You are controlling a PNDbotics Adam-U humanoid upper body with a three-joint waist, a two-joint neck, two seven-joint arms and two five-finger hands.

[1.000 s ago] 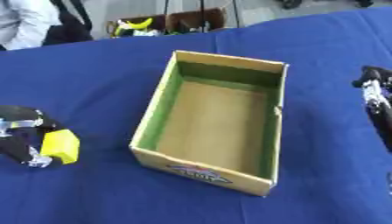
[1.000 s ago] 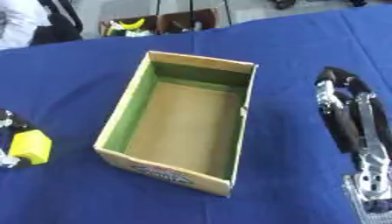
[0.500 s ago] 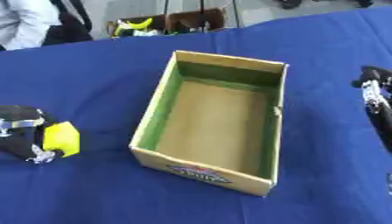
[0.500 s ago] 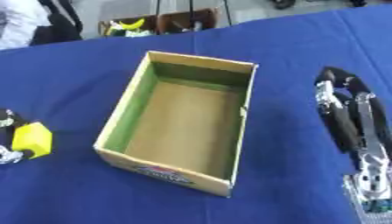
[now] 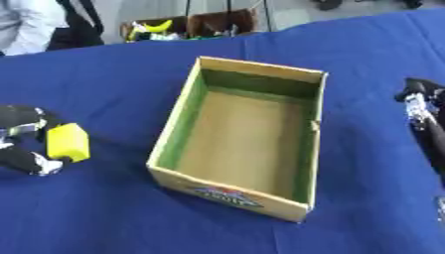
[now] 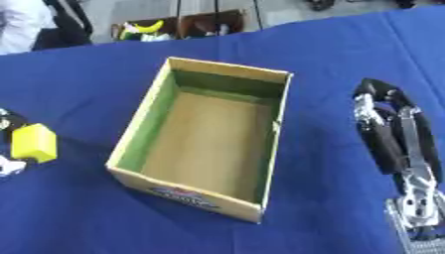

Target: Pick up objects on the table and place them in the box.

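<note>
Nearest on the right, the right hand is held up above the blue table, its long black and silver fingers curled over at the top, holding nothing; its wrist end runs off the lower right edge of the view. Over at the left edge, the left hand has its fingers curled round a small yellow block, which sits pinched at its fingertips just above the cloth; much of that hand is cut off by the frame, so how the thumb lies is hard to make out. Between the two hands stands the cardboard box, open at the top, green on its inner walls and bare brown on its floor, with a printed label on the near wall too blurred to read. The block is well apart from the box, to its left.
</note>
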